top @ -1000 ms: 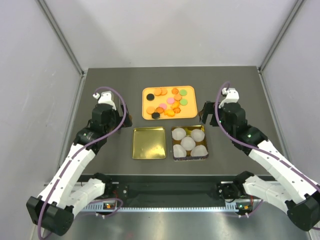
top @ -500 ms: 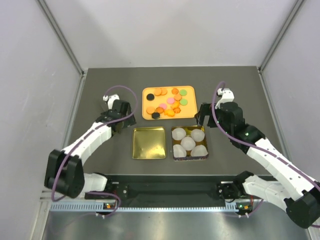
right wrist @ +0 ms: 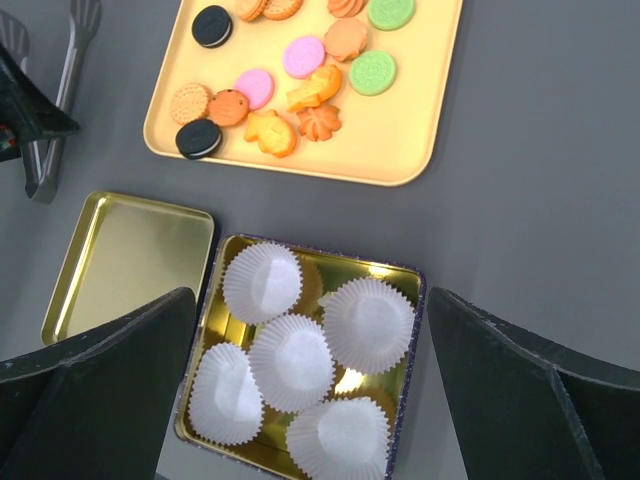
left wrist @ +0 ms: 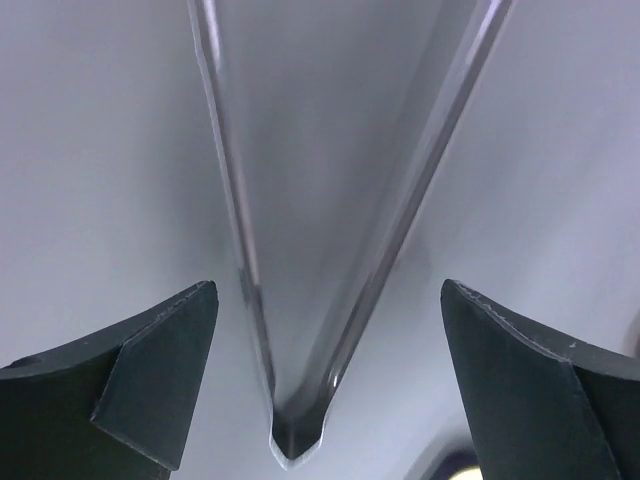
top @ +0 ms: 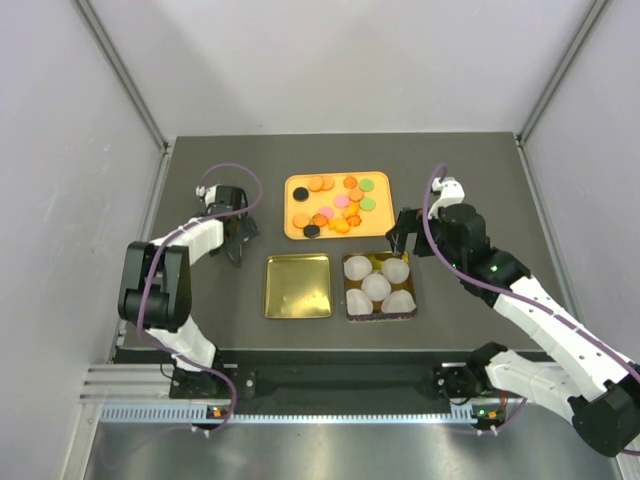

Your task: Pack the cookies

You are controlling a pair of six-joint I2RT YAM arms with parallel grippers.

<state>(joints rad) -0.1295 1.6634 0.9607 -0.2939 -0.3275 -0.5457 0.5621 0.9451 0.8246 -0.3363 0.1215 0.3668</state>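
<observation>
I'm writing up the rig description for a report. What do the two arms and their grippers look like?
The left arm and right arm both have white links joined by black joint housings. A purple cable loops along each toward the wrist. The left gripper and right gripper have dark, wedge-shaped fingers. No readable markings show.

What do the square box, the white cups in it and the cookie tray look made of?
Square box: probably metal, glossy gold, mirror-like glints. White cups: thin paper, matte, pleated walls. Cookie tray: likely plastic, smooth pale orange, soft sheen; cannot be sure.
</observation>
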